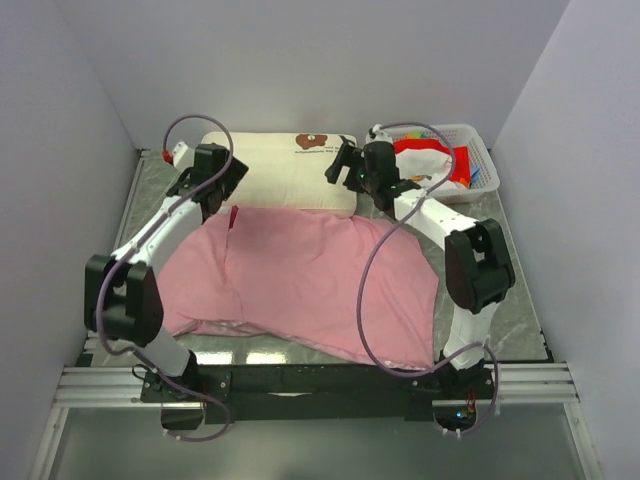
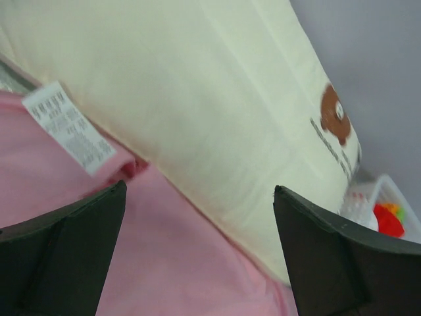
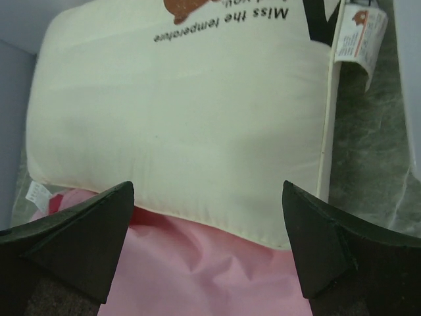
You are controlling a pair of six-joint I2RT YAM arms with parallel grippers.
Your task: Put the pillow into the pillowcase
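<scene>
The cream-white pillow lies at the back of the table, its brown bear mark near the far edge. The pink pillowcase is spread flat in front of it, its far edge touching the pillow's near edge. My left gripper hovers open over the pillow's left near corner, and my right gripper hovers open over its right end. In the left wrist view the pillow meets the pillowcase between my open fingers. The right wrist view shows the same seam of pillow and pillowcase. Neither gripper holds anything.
A white basket with red and white items stands at the back right, close to my right arm. A white care label sticks out of the pillowcase edge. White walls close in the left, back and right sides.
</scene>
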